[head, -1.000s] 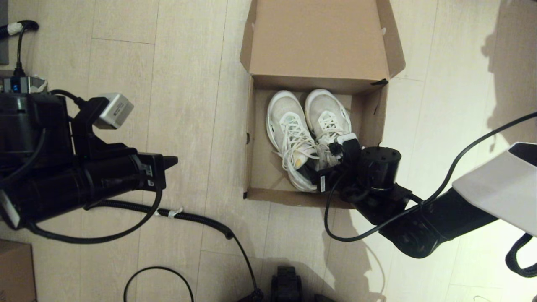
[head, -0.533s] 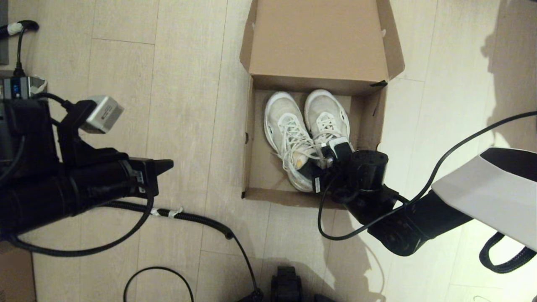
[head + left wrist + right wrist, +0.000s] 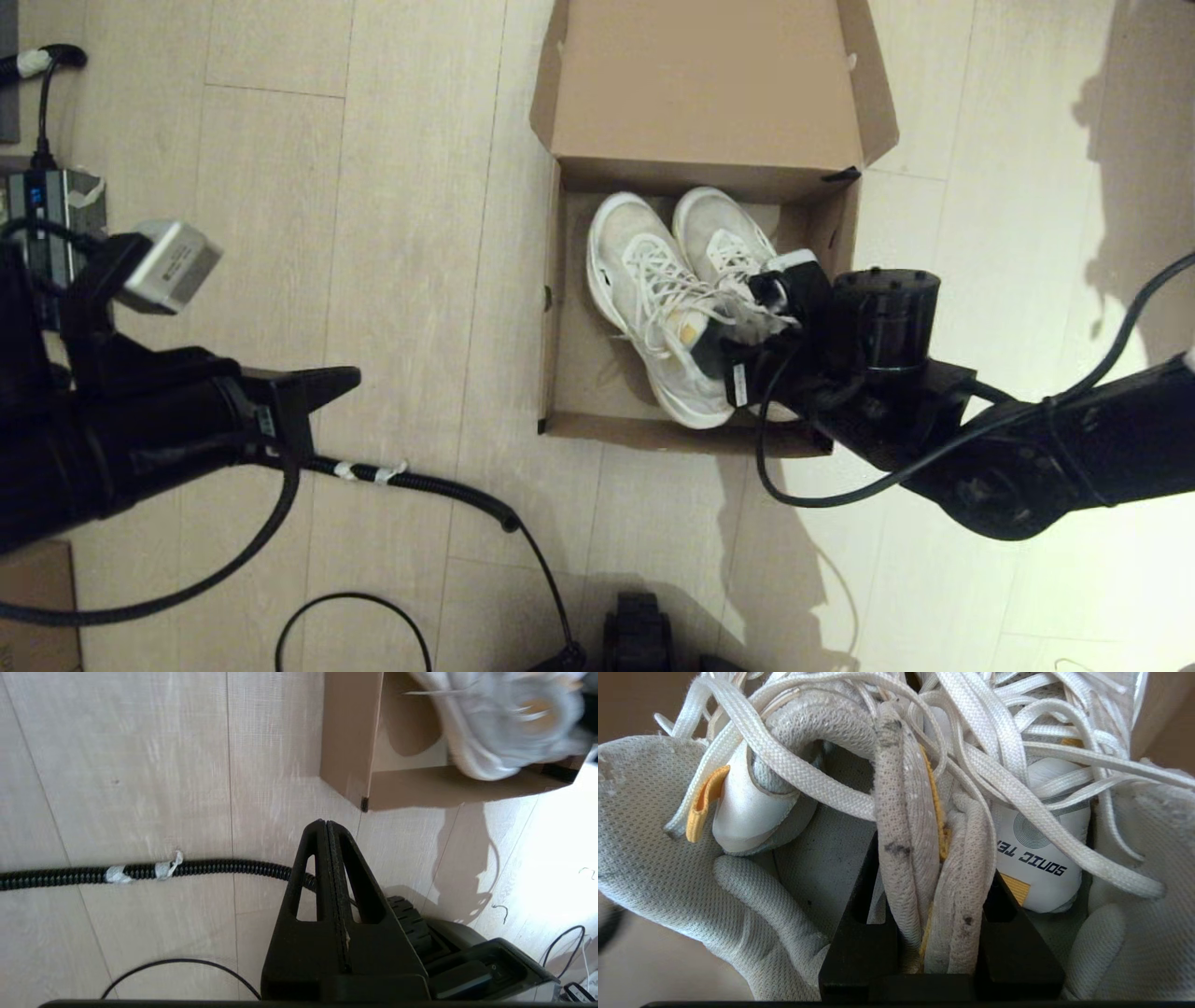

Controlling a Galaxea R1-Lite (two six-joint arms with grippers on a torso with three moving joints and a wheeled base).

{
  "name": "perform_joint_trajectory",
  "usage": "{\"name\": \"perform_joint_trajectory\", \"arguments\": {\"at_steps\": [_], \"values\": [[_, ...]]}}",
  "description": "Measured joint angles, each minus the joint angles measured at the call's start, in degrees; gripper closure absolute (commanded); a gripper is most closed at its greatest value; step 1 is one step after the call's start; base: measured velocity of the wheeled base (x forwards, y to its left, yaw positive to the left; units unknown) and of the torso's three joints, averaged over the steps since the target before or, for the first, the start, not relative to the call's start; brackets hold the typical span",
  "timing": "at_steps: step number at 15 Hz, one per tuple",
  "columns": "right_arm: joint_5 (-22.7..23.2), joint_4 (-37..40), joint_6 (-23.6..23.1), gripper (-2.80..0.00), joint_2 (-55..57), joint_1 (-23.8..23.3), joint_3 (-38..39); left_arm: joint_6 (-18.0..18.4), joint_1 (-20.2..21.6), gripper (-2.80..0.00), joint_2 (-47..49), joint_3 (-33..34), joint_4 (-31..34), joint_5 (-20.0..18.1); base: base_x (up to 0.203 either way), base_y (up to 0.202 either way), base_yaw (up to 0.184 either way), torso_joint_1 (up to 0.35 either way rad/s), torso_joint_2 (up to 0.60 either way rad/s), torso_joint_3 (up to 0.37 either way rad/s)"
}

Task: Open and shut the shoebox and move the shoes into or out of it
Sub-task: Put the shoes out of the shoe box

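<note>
Fingers (image 3: 859,933) on my right gripper (image 3: 931,914) are clamped on the inner collars of both shoes (image 3: 686,299), the two padded edges squeezed together between the black pads. That pinch only shows in the right wrist view; from the head camera the right gripper (image 3: 747,350) is mostly hidden under its own wrist and cable, and I just see it sitting over the heel ends of the pair. Both shoes are inside the shoebox (image 3: 560,308), side by side with toes toward the hinged end, the left one tilted so its heel leans toward the near wall. Its lid (image 3: 700,79) is folded back flat beyond them, wide open. My left gripper (image 3: 327,833) hangs over bare floor (image 3: 401,187) well to the left of the box, its two fingers pressed flat together with nothing between them. Its wrist view gives me the near left corner of the shoebox (image 3: 348,742) from outside and a blurred upper of one shoe (image 3: 495,728) above the rim, which the head view does not show from that side. A ribbed black hose (image 3: 439,490) with pale tape lies across the floor between the left arm and the box, and a thin black cable (image 3: 355,607) loops near the bottom edge.
</note>
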Motion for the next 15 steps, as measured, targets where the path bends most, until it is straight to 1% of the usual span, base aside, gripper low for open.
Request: {"name": "perform_joint_trajectory", "arguments": {"at_steps": [2, 5, 8, 10, 12, 14, 15], "values": [[1.4, 6.9, 3.5, 0.0, -4.8, 1.0, -0.5, 0.0, 0.4, 0.0, -1.4, 0.7, 0.2, 0.0, 0.0, 0.0, 0.0, 0.0, 0.0, 0.0], [1.9, 17.6, 8.2, 0.0, -12.3, 2.2, -2.7, 0.0, 0.5, 0.0, -3.0, 2.5, 0.2, 0.0, 0.0, 0.0, 0.0, 0.0, 0.0, 0.0], [1.6, 27.1, 9.1, 0.0, -21.0, 2.0, -5.2, 0.0, 0.5, 0.0, -5.2, 7.0, -0.1, 0.0, 0.0, 0.0, 0.0, 0.0, 0.0, 0.0], [1.4, 34.3, 9.1, 0.0, -27.1, -0.4, -8.1, 0.0, 1.2, 0.0, -7.2, 9.5, -0.1, -0.1, 0.0, 0.0, 0.0, 0.0, 0.0, 0.0], [1.3, 42.7, 9.1, 0.0, -33.0, -3.9, -13.1, -0.1, 1.8, 0.0, -9.3, 11.4, 0.0, -0.3, 0.0, 0.0, 0.0, 0.0, 0.0, 0.0], [1.5, 49.1, 8.7, 0.0, -36.8, -9.3, -16.5, -0.2, 2.0, 0.0, -10.8, 12.2, 0.1, -0.5, 0.0, 0.0, 0.0, 0.0, 0.0, 0.0], [1.5, 51.0, 8.0, 0.0, -38.1, -12.7, -17.2, -0.2, 2.1, 0.0, -11.2, 12.2, 0.0, -0.6, 0.0, 0.0, 0.0, 0.0, 0.0, 0.0]]}}
